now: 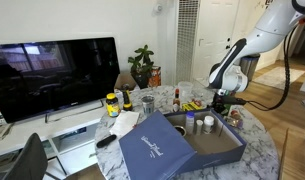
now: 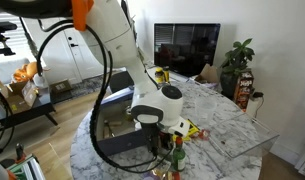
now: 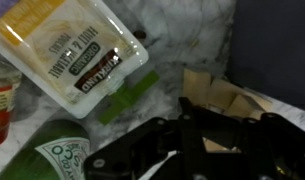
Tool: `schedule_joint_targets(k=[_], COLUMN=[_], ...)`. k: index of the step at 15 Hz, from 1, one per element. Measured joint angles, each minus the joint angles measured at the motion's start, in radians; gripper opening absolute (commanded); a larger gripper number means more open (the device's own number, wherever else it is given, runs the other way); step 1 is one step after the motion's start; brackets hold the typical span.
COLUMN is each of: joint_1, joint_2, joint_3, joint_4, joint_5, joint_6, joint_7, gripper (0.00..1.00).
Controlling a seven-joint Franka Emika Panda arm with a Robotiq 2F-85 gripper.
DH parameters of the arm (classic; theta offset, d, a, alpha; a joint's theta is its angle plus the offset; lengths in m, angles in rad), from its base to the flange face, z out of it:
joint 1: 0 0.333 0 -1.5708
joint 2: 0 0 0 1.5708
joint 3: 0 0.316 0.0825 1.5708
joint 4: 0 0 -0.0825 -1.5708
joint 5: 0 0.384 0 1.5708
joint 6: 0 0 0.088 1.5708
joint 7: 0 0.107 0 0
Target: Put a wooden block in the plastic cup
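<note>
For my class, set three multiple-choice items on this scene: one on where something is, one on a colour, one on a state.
1. The plant stands:
A in a cupboard; B beside the TV; C on a stool.
2. The box on the table is:
A red; B blue; C yellow.
3. The TV screen is:
A dark; B showing cartoons; C covered by a cloth.

Answers:
1 B: in both exterior views the plant is next to the screen.
2 B: the box is dark blue on the outside.
3 A: the screen shows only faint reflections.
</note>
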Motion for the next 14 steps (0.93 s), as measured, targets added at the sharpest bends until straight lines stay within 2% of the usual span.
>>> schedule_joint_targets(k=[7, 8, 9, 14], joint_1=[-0.058, -0.061, -0.062, -0.029], joint_2=[-0.122, -0.141, -0.157, -0.172], joint_3=[0.077, 0.081, 0.081, 0.037], joint_4=[-0.069, -0.079, -0.088, -0.116], joint_5=[0.01, 0.014, 0.014, -0.023], joint_6=[0.0, 0.0, 0.0, 0.0], joint_7=[-0.05, -0.059, -0.06, -0.041], gripper=[0.01, 0.07, 0.28, 0.64])
